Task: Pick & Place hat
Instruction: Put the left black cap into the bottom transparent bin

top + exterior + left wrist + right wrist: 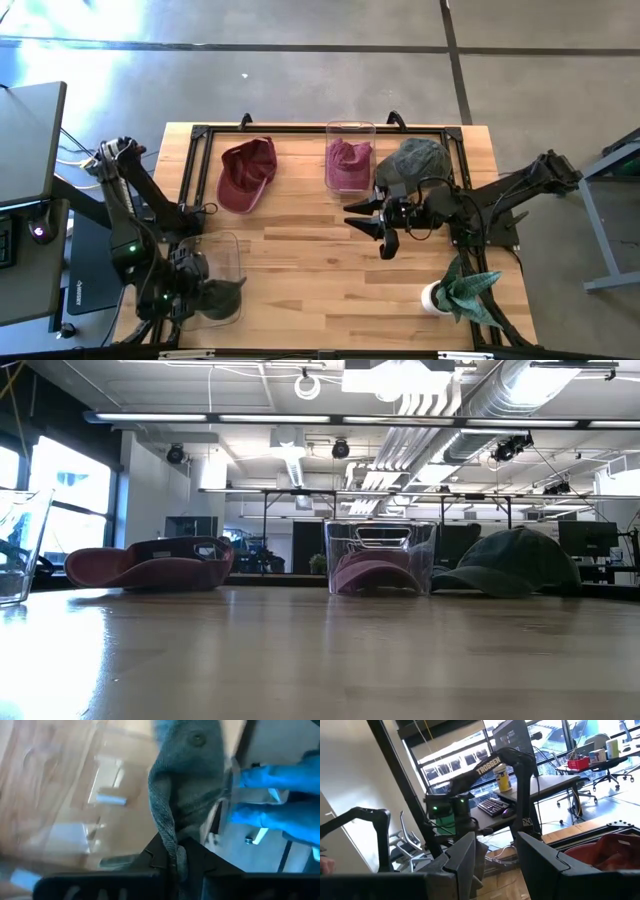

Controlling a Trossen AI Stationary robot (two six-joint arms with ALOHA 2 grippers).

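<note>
At worktop's near-left corner: left pincer [176,856] clamped on dark green fabric cap [186,785], over clear plastic bin [215,262]. Placing step; release seemingly next. Right pincer [378,228] parted, empty.

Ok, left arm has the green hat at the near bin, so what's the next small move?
Probably open the left gripper and let go: its jaws pinch the green hat, which already hangs in the clear bin at the table's near-left corner. The right gripper waits mid-table.

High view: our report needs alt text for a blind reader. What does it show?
The left gripper holds a green hat in a clear bin. The right gripper hovers open mid-table, near a grey-green hat and a binned red one.
</note>
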